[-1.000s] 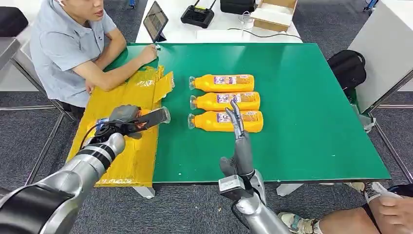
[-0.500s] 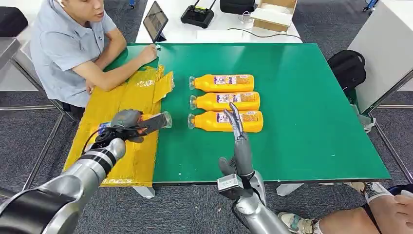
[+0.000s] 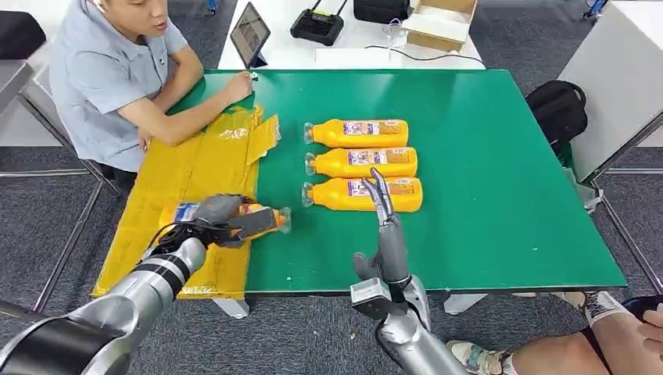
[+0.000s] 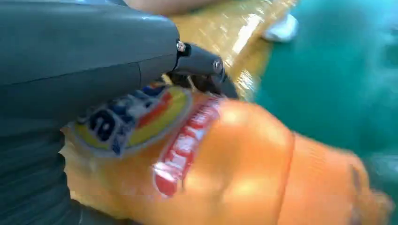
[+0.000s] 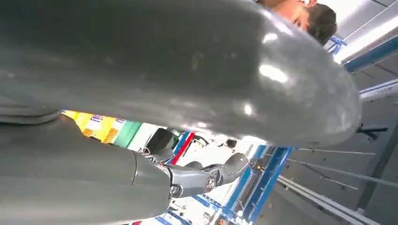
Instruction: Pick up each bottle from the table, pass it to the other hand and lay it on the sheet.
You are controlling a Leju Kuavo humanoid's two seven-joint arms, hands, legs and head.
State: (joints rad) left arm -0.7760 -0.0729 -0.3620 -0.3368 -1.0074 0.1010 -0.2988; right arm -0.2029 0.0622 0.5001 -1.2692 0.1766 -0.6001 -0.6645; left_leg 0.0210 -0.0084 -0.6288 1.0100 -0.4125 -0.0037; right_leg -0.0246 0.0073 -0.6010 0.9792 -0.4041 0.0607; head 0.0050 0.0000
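My left hand [image 3: 219, 217] grips an orange bottle [image 3: 258, 219], held lying sideways low over the near part of the yellow sheet [image 3: 188, 180], its cap end reaching past the sheet's edge over the green table [image 3: 485, 195]. The left wrist view shows that bottle [image 4: 225, 168] close up, with my left hand [image 4: 84, 70] wrapped around its label. Three more orange bottles lie in a row on the table: far [image 3: 356, 133], middle [image 3: 361, 162] and near [image 3: 336, 194]. My right hand [image 3: 383, 226] stands upright and open in front of the near bottle, holding nothing; its fingers [image 5: 206, 176] are spread.
A person [image 3: 109, 78] sits at the table's far left with a hand [image 3: 234, 86] resting by the sheet's far end. A tablet [image 3: 249, 33], a controller [image 3: 317, 23] and a cardboard box [image 3: 439, 22] sit on a white table behind. A black backpack [image 3: 557, 109] is on the floor to the right.
My left hand has lowered the bottle and drawn it nearer, down toward the sheet's near part. The right hand has stayed in place, open.
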